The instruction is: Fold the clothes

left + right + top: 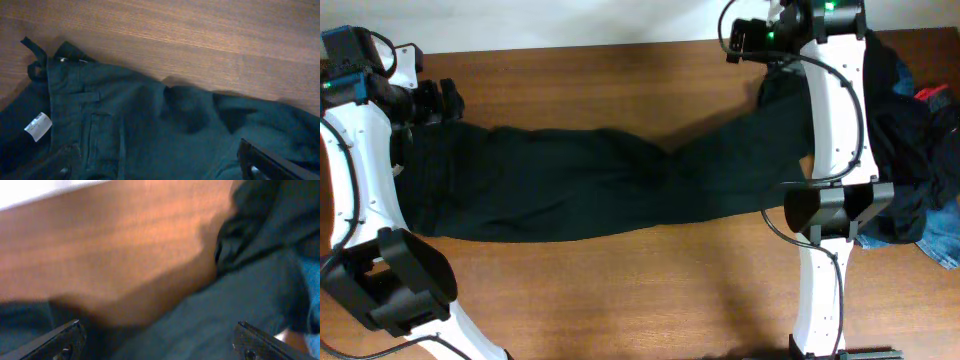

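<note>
The black trousers [580, 185] lie spread out on the table [620, 70], so the fold seems about to begin: the right gripper must next drop and pinch an edge. The left gripper [438, 100] hangs wide and empty above their waistband [57, 100], the right gripper [157, 342] likewise above their other end.

Warm brown wooden table [620, 280], white beyond.

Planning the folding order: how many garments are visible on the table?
4: black trousers spread across the middle; then, heaped at the right edge, a dark garment, blue jeans and a red piece. More may lie hidden underneath them.
</note>
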### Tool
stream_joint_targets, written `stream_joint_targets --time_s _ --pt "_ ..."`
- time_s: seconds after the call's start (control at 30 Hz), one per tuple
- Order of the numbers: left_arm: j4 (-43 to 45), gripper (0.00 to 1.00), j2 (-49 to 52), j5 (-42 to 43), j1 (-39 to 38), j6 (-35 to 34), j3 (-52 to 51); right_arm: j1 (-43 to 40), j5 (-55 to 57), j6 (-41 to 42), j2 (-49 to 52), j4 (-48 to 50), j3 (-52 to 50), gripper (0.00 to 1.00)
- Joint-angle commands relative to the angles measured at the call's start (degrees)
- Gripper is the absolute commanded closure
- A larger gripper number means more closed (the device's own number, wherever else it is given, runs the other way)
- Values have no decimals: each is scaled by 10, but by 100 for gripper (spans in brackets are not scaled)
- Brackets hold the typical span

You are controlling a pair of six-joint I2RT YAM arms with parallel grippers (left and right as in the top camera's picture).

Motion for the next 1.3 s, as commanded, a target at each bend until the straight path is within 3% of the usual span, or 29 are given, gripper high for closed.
stream_joint_targets --time_s 0.0,0.07,0.2,0.27,0.53,0.87,1.0,1.1,1.23,1.27 --pt "-1 1 -13 7 2 7 8 1 -39 -24 10 -14 5 1" --pt "-1 1 -13 7 2 7 8 1 -16 44 16 -7 -1 1" --pt "-1 1 -13 7 2 7 8 4 76 309 37 -31 -15 1" --pt "-3 1 -13 7 2 7 8 6 85 368 48 -28 -31 1" --pt "-5 1 -13 7 2 7 8 19 82 401 87 14 -89 0" --pt "-9 1 -13 7 2 7 8 19 83 417 102 31 -176 14" --pt "-10 1 -13 7 2 7 8 17 83 416 102 42 -207 25" --pt "-10 1 -13 7 2 7 8 15 83 416 102 42 -208 41" --pt "-9 1 -13 7 2 7 8 12 83 416 102 30 -208 78" --pt "-9 1 -13 7 2 7 8 11 82 409 101 24 -208 96"
